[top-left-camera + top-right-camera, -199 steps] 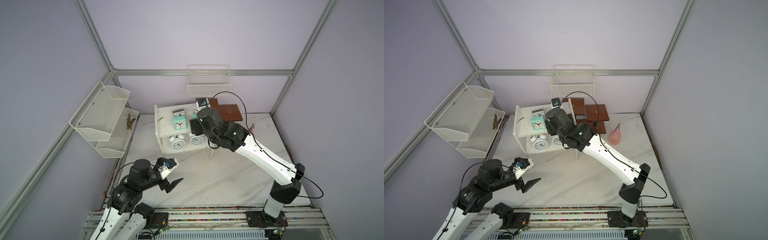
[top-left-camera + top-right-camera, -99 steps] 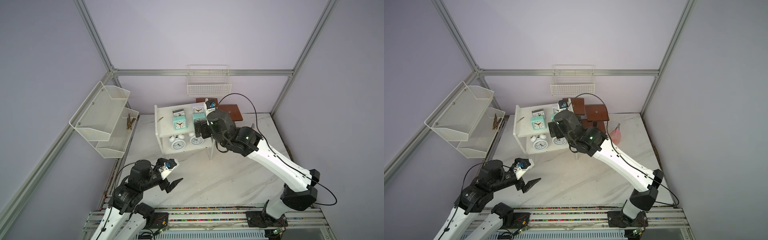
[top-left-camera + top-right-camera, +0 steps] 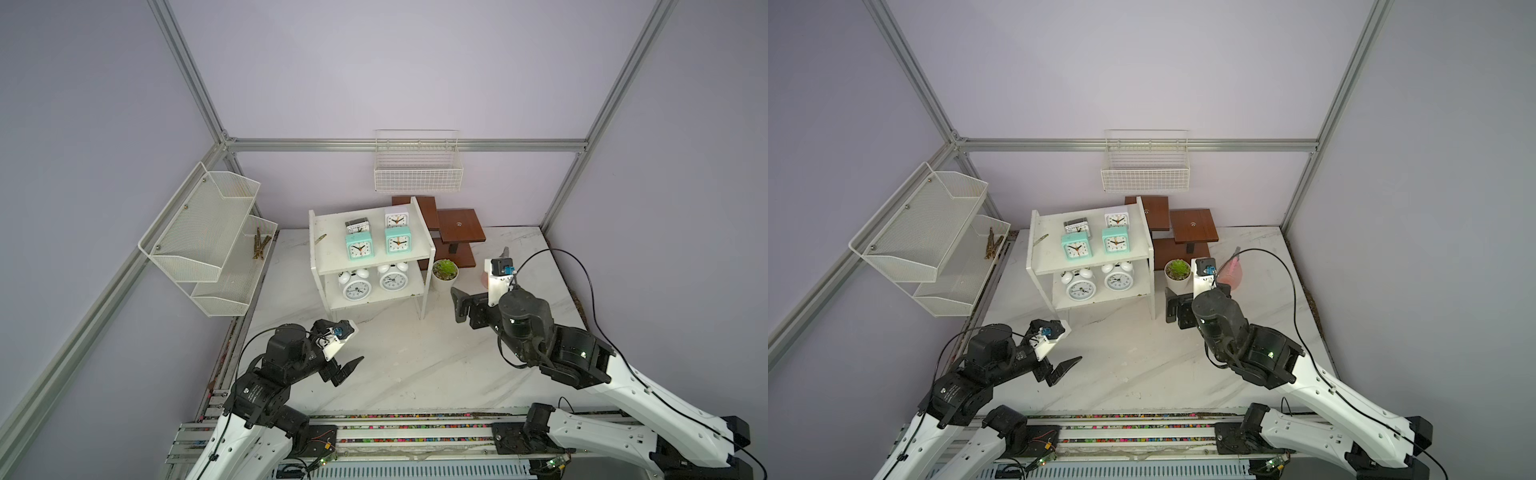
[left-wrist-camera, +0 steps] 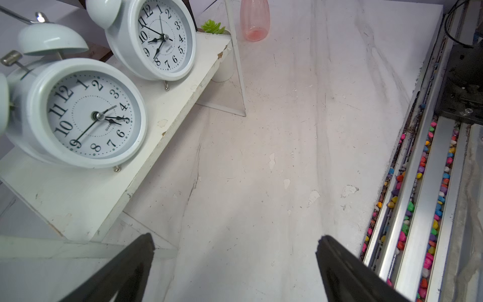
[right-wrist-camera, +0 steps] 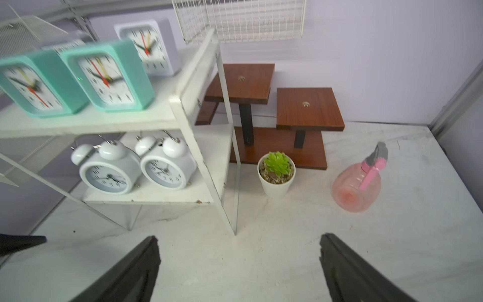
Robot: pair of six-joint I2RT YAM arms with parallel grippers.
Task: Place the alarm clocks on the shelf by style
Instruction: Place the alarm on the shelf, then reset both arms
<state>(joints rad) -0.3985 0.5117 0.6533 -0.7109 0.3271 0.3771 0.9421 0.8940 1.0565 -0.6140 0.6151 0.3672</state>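
With the alarm clocks (image 3: 360,246) sorted centre-frame, the left gripper (image 4: 235,236) and right gripper (image 5: 239,236), both spread empty, should retreat without nudging the shelf (image 3: 328,253).

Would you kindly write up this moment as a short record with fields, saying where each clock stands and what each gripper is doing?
shelf: white, two boards, standing on the table
top board, front: two mint clocks, side by side
top board, back: grey clock, white square clock
lower board: two twin-bell clocks, side by side
left gripper: open, empty, in front of the shelf
right gripper: open, empty, near the shelf's side
also present: plant, pink sprayer, wooden stand
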